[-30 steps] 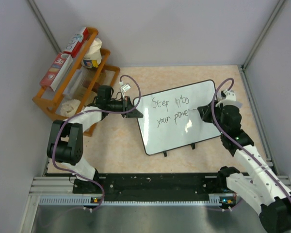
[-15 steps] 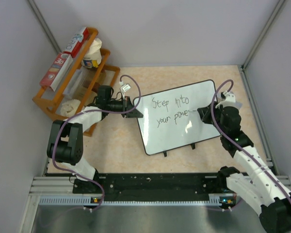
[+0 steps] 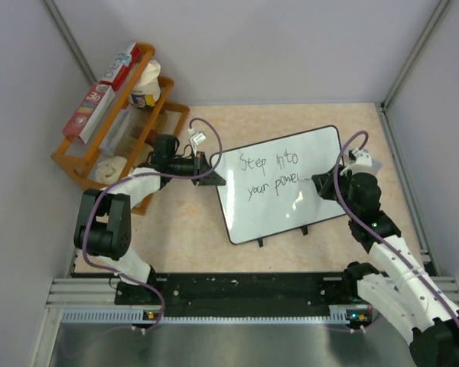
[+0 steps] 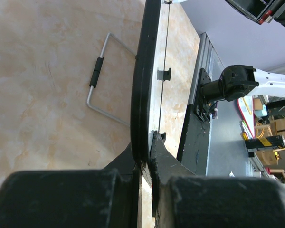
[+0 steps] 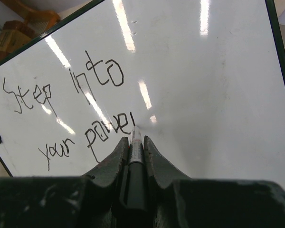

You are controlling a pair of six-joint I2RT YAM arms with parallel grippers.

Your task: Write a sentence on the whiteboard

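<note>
The whiteboard (image 3: 287,183) lies tilted on the beige table, its black rim seen edge-on in the left wrist view (image 4: 143,85). On it the sentence (image 3: 269,174) reads "Step into" over "your powe" plus one upright stroke (image 5: 69,107). My left gripper (image 3: 211,172) is shut on the board's left edge (image 4: 147,159). My right gripper (image 3: 318,182) is shut on a black marker (image 5: 135,164), whose tip touches the board at the foot of that last stroke. Two small black clips sit on the board's near edge.
An orange wooden rack (image 3: 111,126) with boxes and rolls stands at the back left. A bent wire stand (image 4: 102,80) lies on the table under the board. Grey walls close in on three sides, and a black rail (image 3: 237,289) runs along the near edge.
The right gripper has moved the marker a little to the right and down, adding a short stroke after "powe". The left arm and the board have stayed still.
</note>
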